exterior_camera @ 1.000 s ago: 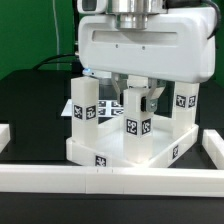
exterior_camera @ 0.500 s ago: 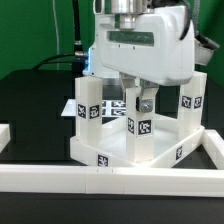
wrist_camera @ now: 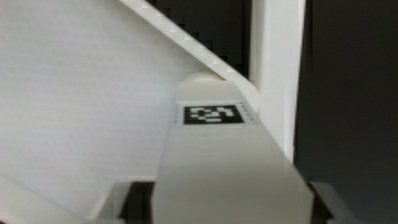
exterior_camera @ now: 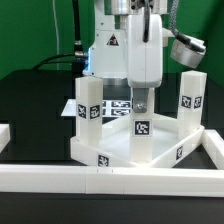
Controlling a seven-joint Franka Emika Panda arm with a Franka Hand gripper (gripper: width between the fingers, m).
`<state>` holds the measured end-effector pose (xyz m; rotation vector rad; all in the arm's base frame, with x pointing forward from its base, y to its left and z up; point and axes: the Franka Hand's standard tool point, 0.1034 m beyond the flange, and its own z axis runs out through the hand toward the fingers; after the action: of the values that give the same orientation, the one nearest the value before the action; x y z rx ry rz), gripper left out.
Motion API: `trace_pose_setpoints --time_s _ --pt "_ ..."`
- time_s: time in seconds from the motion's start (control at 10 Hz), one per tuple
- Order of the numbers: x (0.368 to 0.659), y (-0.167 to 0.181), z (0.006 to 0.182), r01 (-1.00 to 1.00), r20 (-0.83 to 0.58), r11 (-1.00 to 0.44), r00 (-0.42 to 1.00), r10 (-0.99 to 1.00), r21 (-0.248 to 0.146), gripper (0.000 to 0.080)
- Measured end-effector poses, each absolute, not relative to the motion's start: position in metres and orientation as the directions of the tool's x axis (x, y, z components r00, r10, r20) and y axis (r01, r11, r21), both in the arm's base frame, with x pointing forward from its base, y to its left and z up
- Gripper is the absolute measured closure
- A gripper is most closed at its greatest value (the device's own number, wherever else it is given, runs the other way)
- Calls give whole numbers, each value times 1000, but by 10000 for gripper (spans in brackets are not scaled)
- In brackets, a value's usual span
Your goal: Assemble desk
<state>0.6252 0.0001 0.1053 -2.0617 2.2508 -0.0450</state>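
The white desk top (exterior_camera: 112, 156) lies as a rimmed tray on the black table, with white tagged legs standing upright in it. One leg (exterior_camera: 86, 108) stands on the exterior view's left and one (exterior_camera: 188, 96) at the back right. My gripper (exterior_camera: 141, 102) comes straight down on the front leg (exterior_camera: 141, 134) and is shut on its upper end. In the wrist view the leg (wrist_camera: 221, 150) fills the gap between my two dark fingers (wrist_camera: 141, 201), above the desk top (wrist_camera: 89, 110). A fourth leg is hidden behind the arm.
A long white border rail (exterior_camera: 120, 181) runs along the front, with side pieces on the exterior view's left (exterior_camera: 4, 134) and right (exterior_camera: 214, 146). The marker board (exterior_camera: 118, 107) lies flat behind the desk. A green backdrop and cables stand behind.
My hand has turned about its vertical axis over the front leg, from broadside to edge-on. It stays at the same spot on the leg. The other legs and the tray have moved slightly to the exterior view's right.
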Motion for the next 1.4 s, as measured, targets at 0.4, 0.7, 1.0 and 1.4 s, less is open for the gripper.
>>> trace_pose_setpoints --time_s 0.4,0.7,1.0,1.4 --pt "625 0 105 -996 -40 31 -27 -999 -84 217" --pt "624 2 104 -975 -18 -209 211 -977 -79 154" --pt "624 2 104 -889 6 -452 453 -892 -79 150" --pt "624 1 104 -688 33 -722 722 -691 -72 150"
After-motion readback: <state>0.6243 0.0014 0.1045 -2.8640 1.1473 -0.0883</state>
